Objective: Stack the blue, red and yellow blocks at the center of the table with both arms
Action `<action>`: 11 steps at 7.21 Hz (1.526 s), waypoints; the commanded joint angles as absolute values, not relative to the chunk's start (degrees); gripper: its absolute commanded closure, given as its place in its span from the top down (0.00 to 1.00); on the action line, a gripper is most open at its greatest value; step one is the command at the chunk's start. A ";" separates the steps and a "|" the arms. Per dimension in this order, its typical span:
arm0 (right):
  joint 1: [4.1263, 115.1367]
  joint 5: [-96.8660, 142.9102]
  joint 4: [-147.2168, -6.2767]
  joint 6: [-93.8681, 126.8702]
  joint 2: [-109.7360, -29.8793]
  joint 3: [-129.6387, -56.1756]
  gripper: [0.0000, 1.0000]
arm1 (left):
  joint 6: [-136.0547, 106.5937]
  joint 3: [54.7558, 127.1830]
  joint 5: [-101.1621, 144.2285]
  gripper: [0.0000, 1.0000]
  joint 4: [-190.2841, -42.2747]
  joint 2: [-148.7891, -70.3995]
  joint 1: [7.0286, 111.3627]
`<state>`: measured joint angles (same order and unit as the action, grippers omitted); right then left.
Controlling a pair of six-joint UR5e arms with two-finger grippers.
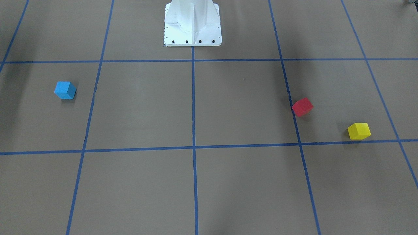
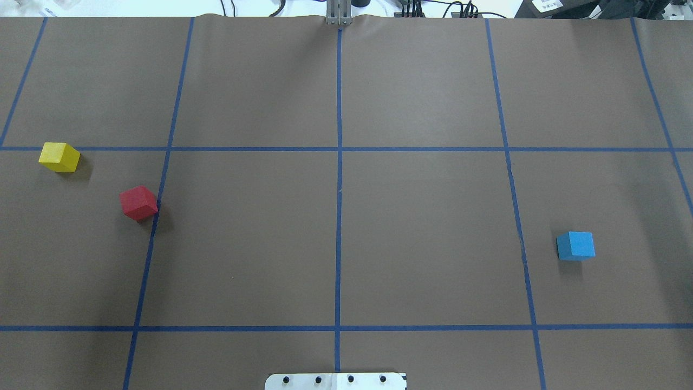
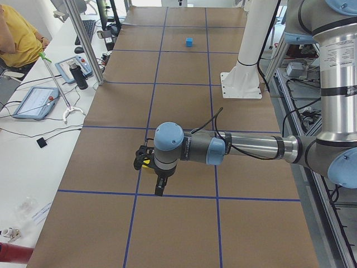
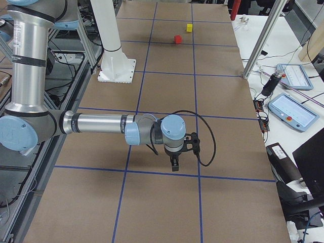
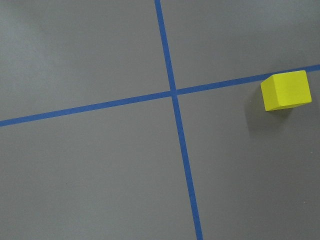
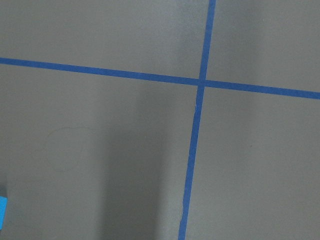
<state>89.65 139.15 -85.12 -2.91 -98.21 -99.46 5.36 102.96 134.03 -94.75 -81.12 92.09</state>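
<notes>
The blue block point(image 2: 575, 245) sits on the table's right side in the overhead view, on the left in the front-facing view point(image 1: 65, 90). The red block point(image 2: 138, 202) and the yellow block point(image 2: 59, 156) sit apart on the left side. The yellow block also shows in the left wrist view point(image 5: 286, 90). A blue corner point(image 6: 2, 210) shows at the right wrist view's edge. My left gripper point(image 3: 159, 188) hangs above the table near the yellow block; my right gripper point(image 4: 174, 164) hangs above the table's right end. I cannot tell whether either is open or shut.
The white robot base point(image 1: 192, 26) stands at the table's near middle edge. Blue tape lines point(image 2: 339, 189) form a grid on the brown surface. A side bench with tablets point(image 3: 33, 100), a metal post point(image 3: 83, 39) and a seated person point(image 3: 17, 39) lies beyond the far edge.
</notes>
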 commanded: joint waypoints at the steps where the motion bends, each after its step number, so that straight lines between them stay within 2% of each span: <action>1: 89.65 139.13 -85.08 -2.99 -98.26 -100.45 1.00 | 5.27 104.84 133.95 1.00 -94.22 -81.04 92.11; 3: 89.47 139.04 -83.51 -2.47 -98.17 -100.55 1.00 | 5.27 105.20 133.16 1.00 -94.57 -81.12 92.11; 5: 89.47 138.17 -75.45 -2.29 -96.08 -99.07 1.00 | 4.66 105.03 133.50 1.00 -95.88 -82.52 92.11; 8: 89.47 139.57 -74.19 2.34 -95.71 -99.49 1.00 | 4.40 101.27 133.41 1.00 -100.46 -90.59 92.11; 9: 88.08 139.57 -67.91 4.98 -96.15 -102.02 1.00 | 3.44 100.90 133.42 1.00 -100.98 -90.70 92.11; 11: 81.44 141.83 -60.76 7.29 -96.95 -101.95 1.00 | 1.76 100.73 133.51 1.00 -101.77 -90.62 92.11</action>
<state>85.99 139.96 -64.93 6.07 -96.79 -101.76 2.48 101.02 133.46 -101.15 -90.54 92.11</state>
